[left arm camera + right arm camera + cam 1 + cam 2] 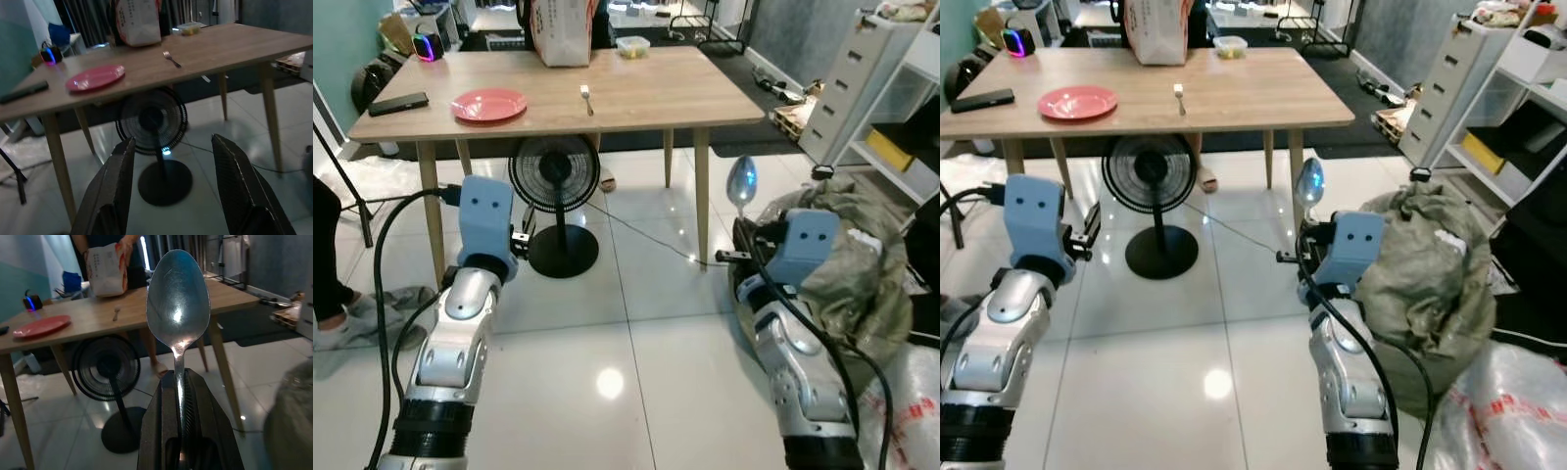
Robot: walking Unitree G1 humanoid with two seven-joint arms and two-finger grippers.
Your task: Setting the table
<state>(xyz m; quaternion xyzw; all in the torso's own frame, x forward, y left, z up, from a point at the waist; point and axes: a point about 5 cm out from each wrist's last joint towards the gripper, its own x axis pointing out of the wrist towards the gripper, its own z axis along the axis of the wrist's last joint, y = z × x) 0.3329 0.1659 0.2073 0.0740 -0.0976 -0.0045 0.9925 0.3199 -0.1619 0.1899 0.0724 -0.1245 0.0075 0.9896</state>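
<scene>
Right gripper (182, 431) pinches a metal spoon (178, 303) by its handle, bowl pointing up, held in the air well short of the table (705, 103). In the head views the spoon bowl sticks up above the right wrist, beside a grey-green sack (862, 245) on the floor. Left gripper (171, 191) is empty, fingers spread apart, also aimed at the table.

On the table: pink plate (488, 105) toward the robot's left, fork (586, 99) lying near the middle, apart from the plate. Paper bag (563, 29) and a small container (632, 45) at the far edge, black remote-like item (398, 103) at the left end. A fan (554, 181) stands under the table.

Spoon looks light, stiff and smooth, likely slippery, so the pinch on the narrow handle could let it swivel. Grip low on the handle seems fine; set it down flat near the plate.
</scene>
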